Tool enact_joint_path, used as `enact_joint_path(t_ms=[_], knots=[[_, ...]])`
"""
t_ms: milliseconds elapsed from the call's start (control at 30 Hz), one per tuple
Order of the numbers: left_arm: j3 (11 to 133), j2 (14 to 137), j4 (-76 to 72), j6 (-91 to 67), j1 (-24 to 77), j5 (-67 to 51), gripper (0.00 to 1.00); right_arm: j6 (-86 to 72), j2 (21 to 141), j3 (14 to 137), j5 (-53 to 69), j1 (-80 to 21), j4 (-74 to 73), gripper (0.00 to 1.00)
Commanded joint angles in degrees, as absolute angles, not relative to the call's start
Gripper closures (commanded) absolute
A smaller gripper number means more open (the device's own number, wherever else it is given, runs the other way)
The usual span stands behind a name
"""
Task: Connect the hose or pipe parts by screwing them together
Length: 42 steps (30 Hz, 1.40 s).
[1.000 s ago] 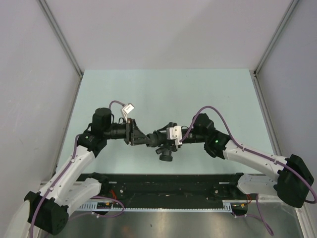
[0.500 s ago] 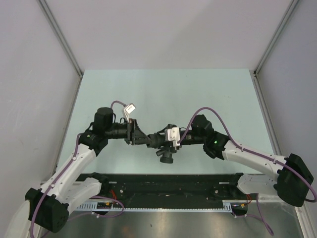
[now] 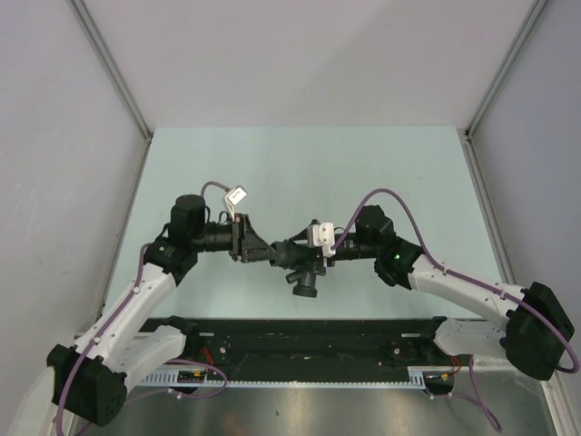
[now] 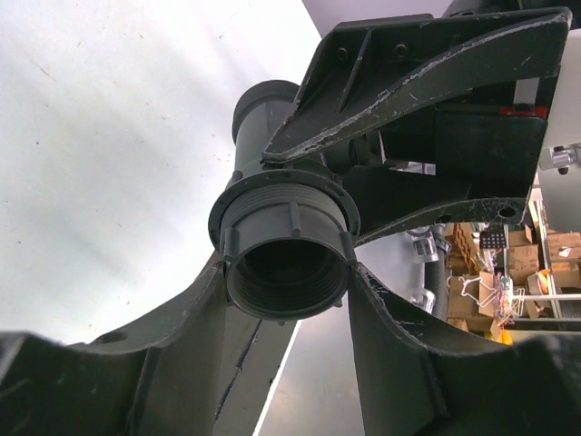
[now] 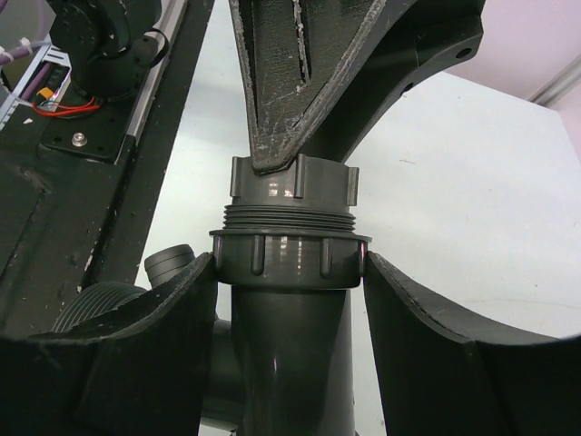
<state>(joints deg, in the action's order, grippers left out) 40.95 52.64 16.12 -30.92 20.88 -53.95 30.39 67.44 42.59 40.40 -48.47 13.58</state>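
Left wrist view, nearest first: the left gripper (image 4: 286, 295) has both black fingers (image 4: 172, 354) pressed against the sides of a ribbed nut (image 4: 286, 263). The nut's round mouth faces the lens, and its inside is too dark to read. Just behind it sits a wider collar (image 4: 281, 195) on the branched fitting (image 4: 261, 113). The right gripper (image 4: 307, 184) covers much of that body, and the pale table (image 4: 109, 136) lies beyond.

Right wrist view: the right gripper's fingers (image 5: 136, 345) are clamped on that collar, with the fitting's stem running down out of frame between them. A side branch (image 5: 168, 263) and a threaded mouth (image 5: 95, 309) show at lower left, half hidden by a finger. Above the collar a band of bare thread (image 5: 289, 216) shows below the nut, whose top is covered by a left finger.

Top external view: both parts hang above the table where the two grippers meet. Everything there is black on dark grey, so the joint itself cannot be made out.
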Motion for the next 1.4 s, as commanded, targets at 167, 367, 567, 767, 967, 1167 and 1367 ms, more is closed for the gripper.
enact_joint_path(t_ms=[167, 367, 567, 767, 967, 1167, 1367], knots=[[41.66, 53.17, 7.38, -35.77, 20.21, -58.36, 1.00, 27.42, 66.97, 44.21, 43.95, -47.81, 19.51, 0.61], [40.87, 53.96, 6.68, -36.21, 20.21, -58.71, 1.00, 26.81, 67.67, 44.21, 44.47, -47.81, 20.39, 0.61], [39.11, 54.14, 6.68, -34.11, 20.39, -55.73, 1.00, 26.10, 67.68, 44.21, 42.98, -48.16, 21.27, 0.63], [39.20, 53.97, 6.68, -32.78, 21.09, -53.18, 1.00, 23.38, 68.38, 44.47, 41.58, -48.51, 22.59, 0.64], [39.29, 55.10, 6.68, -32.34, 21.71, -52.82, 1.00, 22.24, 69.70, 44.65, 41.83, -48.78, 23.11, 0.65], [38.58, 55.19, 6.77, -30.06, 21.88, -51.24, 1.00, 22.15, 71.10, 45.44, 43.07, -48.34, 23.29, 0.66], [38.32, 56.42, 7.03, -27.77, 21.80, -50.28, 1.00, 22.06, 71.63, 45.53, 43.07, -47.73, 21.80, 0.69]])
